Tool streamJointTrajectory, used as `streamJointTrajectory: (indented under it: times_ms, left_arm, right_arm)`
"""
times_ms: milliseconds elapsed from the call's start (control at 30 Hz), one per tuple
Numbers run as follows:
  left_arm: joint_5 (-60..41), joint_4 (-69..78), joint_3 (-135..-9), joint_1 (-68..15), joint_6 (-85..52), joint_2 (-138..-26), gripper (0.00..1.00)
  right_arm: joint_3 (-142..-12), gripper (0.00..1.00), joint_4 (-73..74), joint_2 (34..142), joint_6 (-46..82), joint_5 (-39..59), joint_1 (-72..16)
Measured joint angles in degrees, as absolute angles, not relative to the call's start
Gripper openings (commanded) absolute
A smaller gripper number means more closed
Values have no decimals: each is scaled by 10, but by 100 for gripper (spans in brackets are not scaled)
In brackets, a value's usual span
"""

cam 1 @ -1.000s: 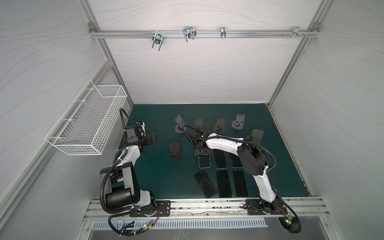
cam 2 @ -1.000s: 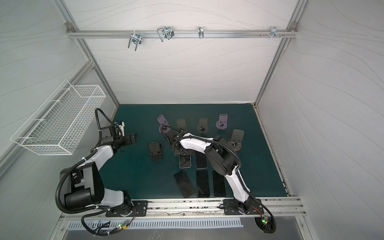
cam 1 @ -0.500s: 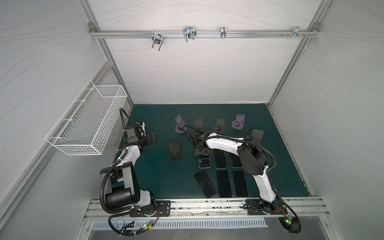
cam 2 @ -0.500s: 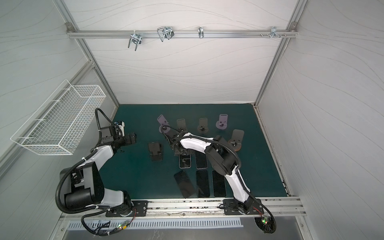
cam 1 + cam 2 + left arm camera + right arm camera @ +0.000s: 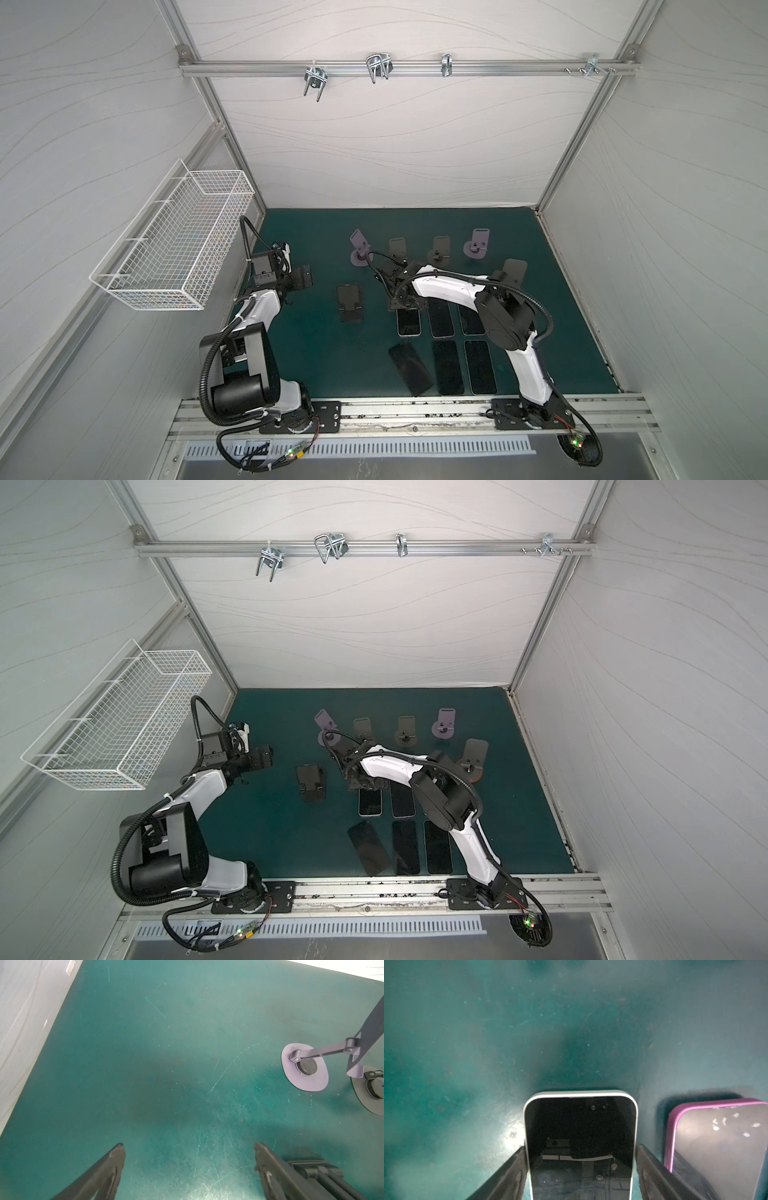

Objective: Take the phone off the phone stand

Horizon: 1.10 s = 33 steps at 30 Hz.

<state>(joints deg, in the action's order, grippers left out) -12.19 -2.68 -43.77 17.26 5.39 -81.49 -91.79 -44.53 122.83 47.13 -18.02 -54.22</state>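
Right wrist view: the white-edged phone (image 5: 580, 1124) lies flat, screen up, on the green mat (image 5: 477, 1043), just beside a purple-cased phone (image 5: 716, 1142). The right gripper (image 5: 580, 1147) brackets it, fingers right at its long edges — clamping or merely touching, I cannot tell. In a top view, a black phone stand (image 5: 350, 305) sits apart to its left. The left gripper (image 5: 189, 1146) hangs spread wide over the mat.

Wire basket (image 5: 174, 245) on wall (image 5: 83, 124), hooks (image 5: 378, 66) on rail (image 5: 498, 68).
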Motion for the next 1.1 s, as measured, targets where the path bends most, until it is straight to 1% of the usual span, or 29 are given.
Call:
streamJointTrajectory:
  times_ms: [300,433,467,533,700,767,833,933,1100]
  left_arm:
    - [-122,-33,-449,173,54,-825,98]
    - [-122,-35,-450,173,54,-825,98]
    - [-122,-36,-450,173,54,-825,99]
    - [-122,-36,-450,173,54,-825,99]
    - [-122,-36,-450,173,54,-825,100]
    - [-123,-36,-450,173,54,-825,100]
    - [-124,-36,-450,173,54,-825,100]
    - [-128,-36,-450,173,56,-825,100]
    - [-138,-27,-441,173,59,-814,100]
  right_arm:
    - [-935,91,-463,1223,458,-175,-533]
    - [-956,97,-479,1181,436,-183,-530]
    - [-956,99,-481,1160,429,-187,-530]
    - [-955,99,-481,1110,409,-196,-530]
    - [-925,99,-446,960,295,-247,-529]
    - [-885,99,-411,891,230,-269,-528]
    - [-825,99,-369,826,175,-270,-519]
    - [-713,99,-302,721,100,-230,-475]
    - [-562,99,-196,596,35,-157,-344]
